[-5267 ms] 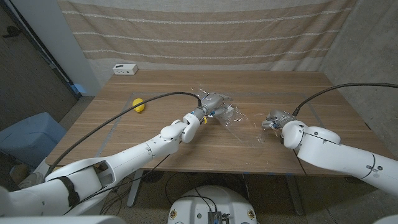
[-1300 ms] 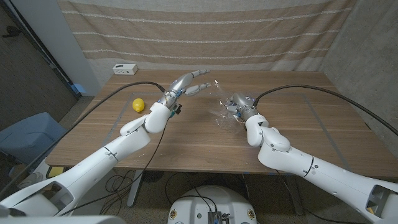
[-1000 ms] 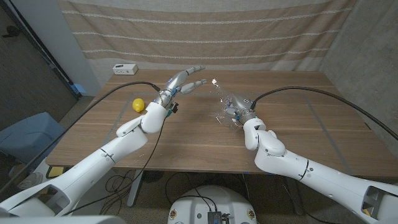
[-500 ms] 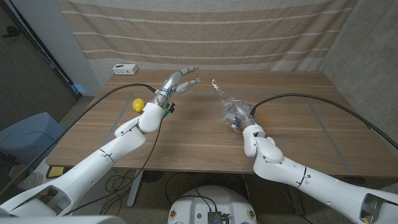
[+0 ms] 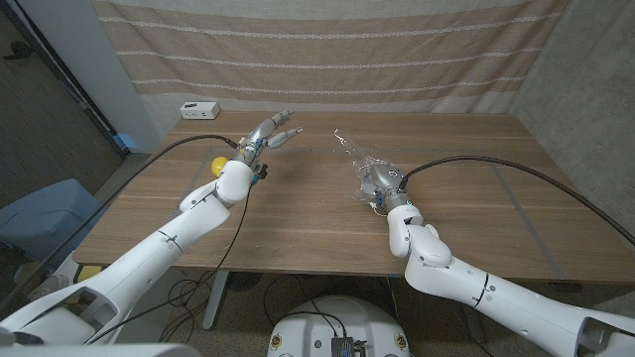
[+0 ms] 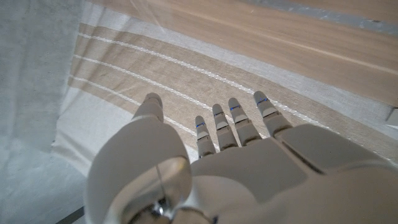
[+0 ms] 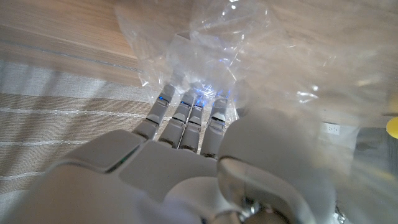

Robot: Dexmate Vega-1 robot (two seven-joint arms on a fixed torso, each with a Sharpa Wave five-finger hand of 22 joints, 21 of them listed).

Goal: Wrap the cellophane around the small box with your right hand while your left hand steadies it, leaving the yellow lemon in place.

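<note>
Noting change: my left hand (image 5: 266, 133) has drawn back from the table's middle toward the lemon (image 5: 217, 165), fingers spread, holding nothing. My right hand (image 5: 378, 181) has carried the cellophane (image 5: 349, 151) and presumably the small box inward, fingers part open at the crumpled film; the box itself I cannot make out. Judgement: steadying has lapsed, wrap unfinished, lemon in place.

yellow lemon (image 5: 217, 167), clear cellophane (image 5: 359, 162), brown wooden table (image 5: 298, 213), beige striped curtain (image 5: 327, 55)

Bare wooden table (image 5: 298, 213) between arms; lemon (image 5: 218, 167) seemingly blocks left.
</note>
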